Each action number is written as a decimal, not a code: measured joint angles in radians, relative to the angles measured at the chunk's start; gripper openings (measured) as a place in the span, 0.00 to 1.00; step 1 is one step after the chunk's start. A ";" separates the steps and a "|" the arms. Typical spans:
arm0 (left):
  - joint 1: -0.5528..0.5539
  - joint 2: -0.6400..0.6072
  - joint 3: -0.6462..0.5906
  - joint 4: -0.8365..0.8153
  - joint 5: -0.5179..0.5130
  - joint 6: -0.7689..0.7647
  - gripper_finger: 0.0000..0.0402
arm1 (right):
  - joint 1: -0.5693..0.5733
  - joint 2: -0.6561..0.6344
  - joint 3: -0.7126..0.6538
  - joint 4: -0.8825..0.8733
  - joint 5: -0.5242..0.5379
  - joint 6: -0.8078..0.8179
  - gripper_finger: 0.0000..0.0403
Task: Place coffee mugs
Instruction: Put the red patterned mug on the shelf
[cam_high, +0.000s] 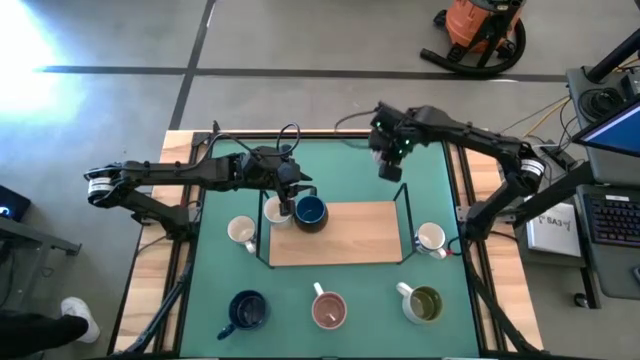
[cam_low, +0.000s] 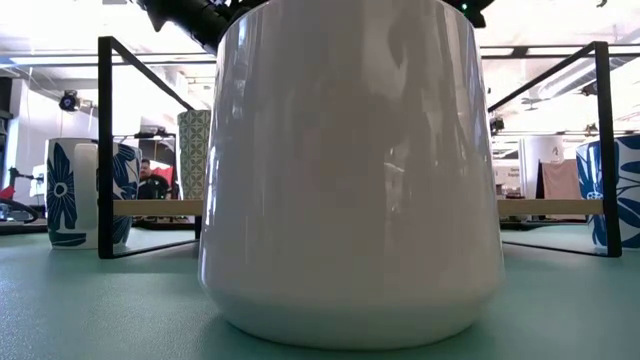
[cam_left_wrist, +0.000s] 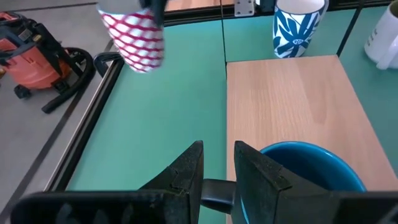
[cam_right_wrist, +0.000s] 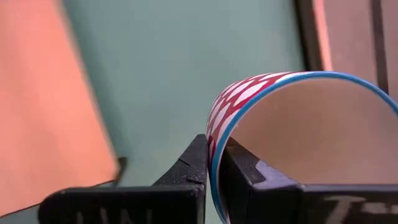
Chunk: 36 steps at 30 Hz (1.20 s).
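White mug (cam_low: 350, 170) filling low view, right pincer (cam_right_wrist: 214, 163) clamping checkered mug's (cam_right_wrist: 292, 143) rim, left pincer (cam_left_wrist: 217, 171) pinching blue mug's (cam_left_wrist: 311, 165) handle.

Orange shop vac (cam_high: 480, 28) sits on the grey floor past the table's far edge, hose curled beside it. Keyboard (cam_high: 612, 218) and some papers (cam_high: 553, 226) are off to the right, and someone's white shoe (cam_high: 76, 316) shows bottom left.

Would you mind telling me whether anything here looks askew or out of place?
Nothing is spilled or broken. One thing stands out: the red-and-white checked mug hangs in the air, pinched by its rim in the right claw above the mat's far edge, while the left claw grips the blue mug on the wooden board.
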<state>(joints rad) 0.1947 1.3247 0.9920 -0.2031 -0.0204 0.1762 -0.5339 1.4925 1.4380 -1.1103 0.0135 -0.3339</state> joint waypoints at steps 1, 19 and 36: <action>0.000 0.000 0.000 0.000 0.000 -0.002 0.18 | 0.027 0.000 0.000 -0.002 -0.002 -0.002 0.03; 0.000 0.000 0.000 0.000 0.000 -0.019 0.18 | 0.351 0.000 -0.003 -0.112 -0.125 0.029 0.03; 0.000 0.000 0.000 0.000 0.000 -0.033 0.18 | 0.412 -0.002 -0.119 -0.084 -0.115 0.054 0.05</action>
<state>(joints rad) 0.1947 1.3247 0.9920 -0.2028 -0.0204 0.1429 -0.1215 1.4902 1.3190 -1.1941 -0.1012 -0.2802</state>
